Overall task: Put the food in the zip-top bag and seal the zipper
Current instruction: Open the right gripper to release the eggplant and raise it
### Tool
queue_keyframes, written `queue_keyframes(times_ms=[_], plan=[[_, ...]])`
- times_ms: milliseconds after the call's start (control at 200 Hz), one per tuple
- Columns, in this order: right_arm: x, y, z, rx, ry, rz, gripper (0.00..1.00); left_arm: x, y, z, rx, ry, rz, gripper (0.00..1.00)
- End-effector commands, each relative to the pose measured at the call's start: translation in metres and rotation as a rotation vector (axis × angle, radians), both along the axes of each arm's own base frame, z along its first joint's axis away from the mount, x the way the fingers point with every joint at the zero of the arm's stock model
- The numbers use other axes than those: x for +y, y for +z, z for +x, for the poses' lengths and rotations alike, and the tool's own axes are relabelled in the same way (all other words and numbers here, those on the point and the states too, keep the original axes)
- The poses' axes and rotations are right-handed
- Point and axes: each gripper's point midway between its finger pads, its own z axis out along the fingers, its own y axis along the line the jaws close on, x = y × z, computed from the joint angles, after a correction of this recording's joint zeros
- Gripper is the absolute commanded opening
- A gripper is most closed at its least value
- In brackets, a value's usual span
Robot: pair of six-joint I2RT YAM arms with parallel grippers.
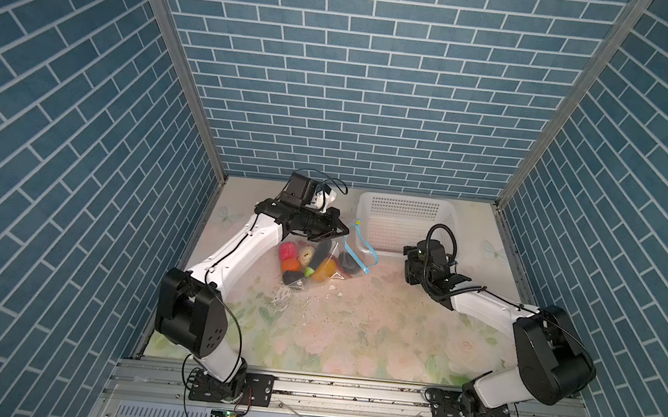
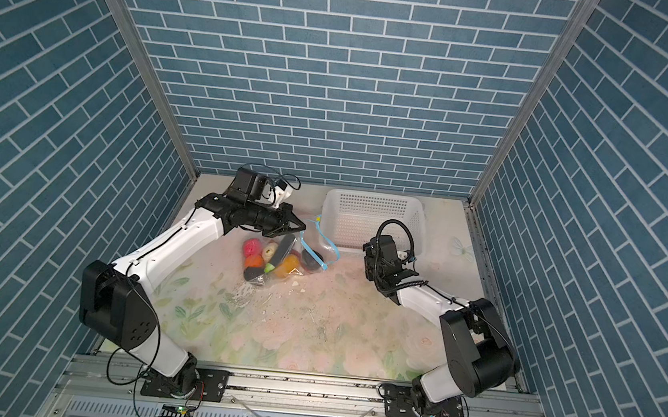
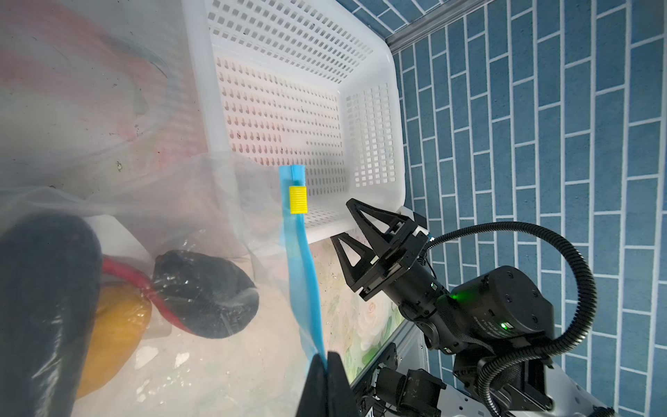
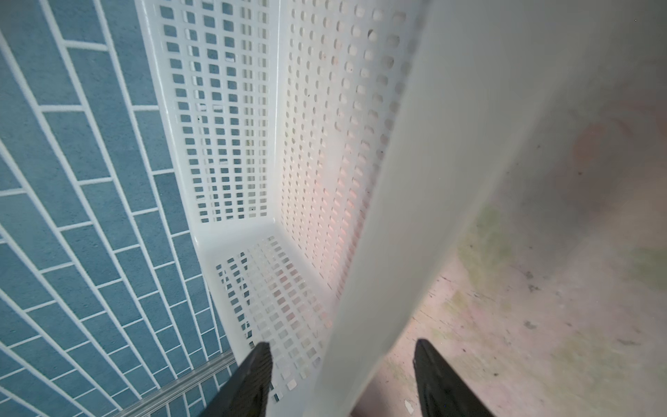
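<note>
Left gripper [image 3: 326, 363] pinching zipper [image 3: 297, 252] tight, anchoring bag [image 3: 216, 202] for sealing; right gripper [image 3: 341, 218] gaping empty beside basket [image 3: 368, 137].

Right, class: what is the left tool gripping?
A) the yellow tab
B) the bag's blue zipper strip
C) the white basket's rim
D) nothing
B: in the left wrist view the blue zipper strip runs into the shut left tool, while the yellow tab sits farther along it, untouched.
</note>
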Motion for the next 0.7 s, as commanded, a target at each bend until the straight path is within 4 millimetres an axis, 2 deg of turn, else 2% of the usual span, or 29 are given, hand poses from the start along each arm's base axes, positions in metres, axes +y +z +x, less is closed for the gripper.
queue_keyframes(times_ms=[0,695], plan=[[0.005,0.013,0.014,-0.028,-0.027,0.056,0.64,0.004,0.011,-0.003,-0.031,0.0,-0.003,0.0],[0.007,0.024,0.05,-0.091,-0.042,0.058,0.62,0.005,0.011,-0.007,-0.032,-0.003,-0.003,0.0]])
